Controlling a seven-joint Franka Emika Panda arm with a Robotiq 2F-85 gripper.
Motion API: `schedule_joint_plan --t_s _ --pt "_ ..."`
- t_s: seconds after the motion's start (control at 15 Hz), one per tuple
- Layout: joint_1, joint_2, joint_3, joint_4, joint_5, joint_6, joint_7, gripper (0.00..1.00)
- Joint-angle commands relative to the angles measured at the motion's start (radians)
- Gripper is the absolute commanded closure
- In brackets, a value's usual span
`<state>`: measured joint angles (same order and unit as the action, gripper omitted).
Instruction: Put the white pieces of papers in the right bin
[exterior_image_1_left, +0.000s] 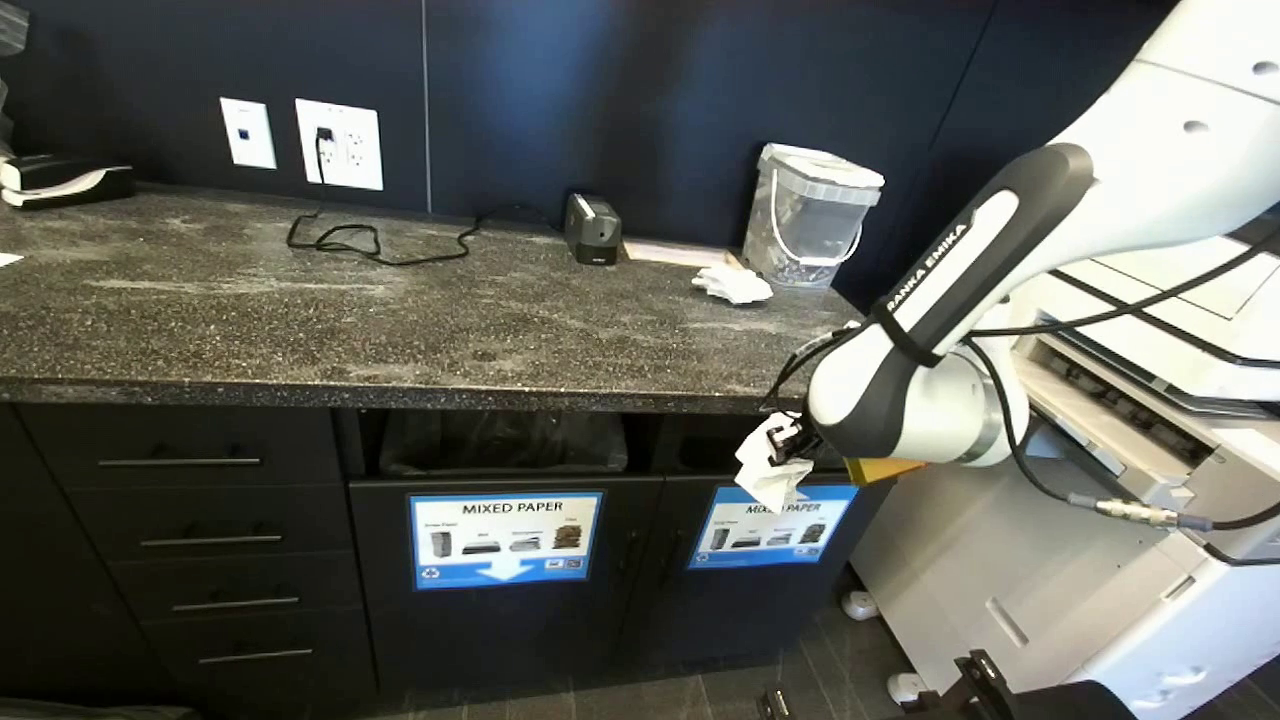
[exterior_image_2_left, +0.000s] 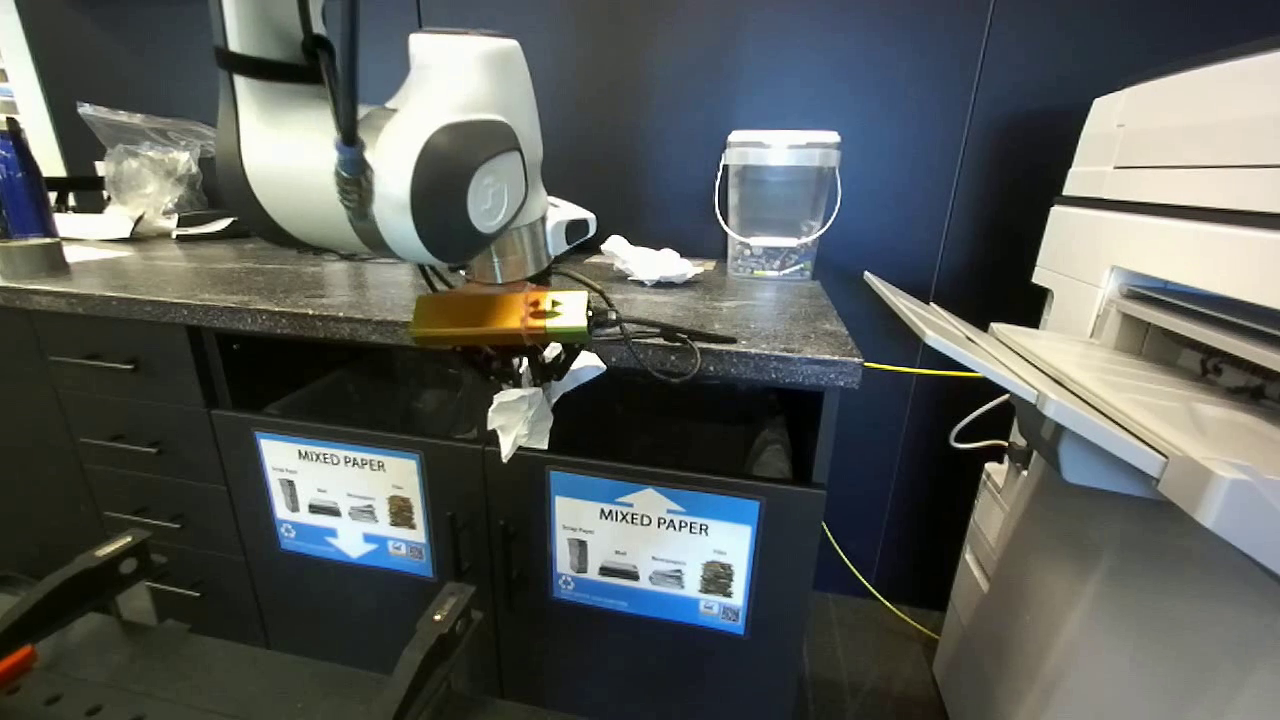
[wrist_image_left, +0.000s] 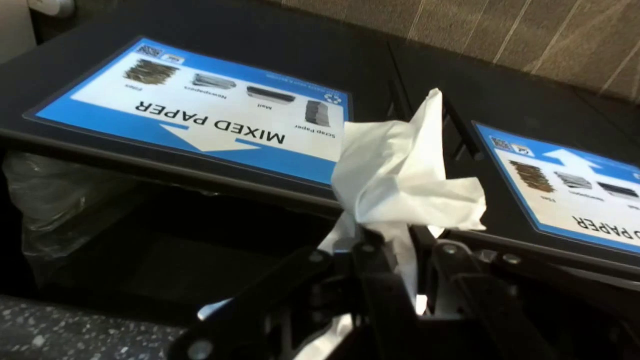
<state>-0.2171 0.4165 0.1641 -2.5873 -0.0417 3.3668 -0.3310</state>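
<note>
Gripping one crumpled white paper (wrist_image_left: 400, 180) in the closed pincer (wrist_image_left: 395, 242), gathered seemingly near its middle, with creased flaps spread at the centre of the wrist frame and loose bits showing lower, among the pincer's links. Hangs, in an exterior view, just left of and below the middle of the frame, lower than the edge of the bench (exterior_image_2_left: 775, 315), at the left end of the slot of the right bin (exterior_image_2_left: 640, 665), lower centre, with an upward arrow on its sign (exterior_image_2_left: 655, 555); cannot tell whether over the opening or in front of the door. Looks light, soft and slightly springy, not slippery, easy to tear; may snag a flap on the rim, so calls for carrying well over the slot before release. Best held by a thick bunch of folds, not a thin corner. Leaves the second white paper (exterior_image_2_left: 650, 264) to fetch from the bench, just above the middle of that frame, near the lidded tub (exterior_image_2_left: 780, 200); likely best pinched from above, across the raised crumple. Avoid the twin bin (exterior_image_2_left: 340, 603), lower left, with a downward arrow on the front.
</note>
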Motion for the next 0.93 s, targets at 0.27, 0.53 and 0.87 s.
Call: schedule_joint_plan --t_s 0.27,0.53,0.87 --pt "-0.04 0.318 -0.093 0.134 -0.214 0.388 0.105 0.81" --pt "-0.037 0.451 -0.134 0.265 -0.278 0.53 0.119 0.81" --pt "-0.046 0.602 -0.145 0.437 -0.313 0.607 0.161 0.81"
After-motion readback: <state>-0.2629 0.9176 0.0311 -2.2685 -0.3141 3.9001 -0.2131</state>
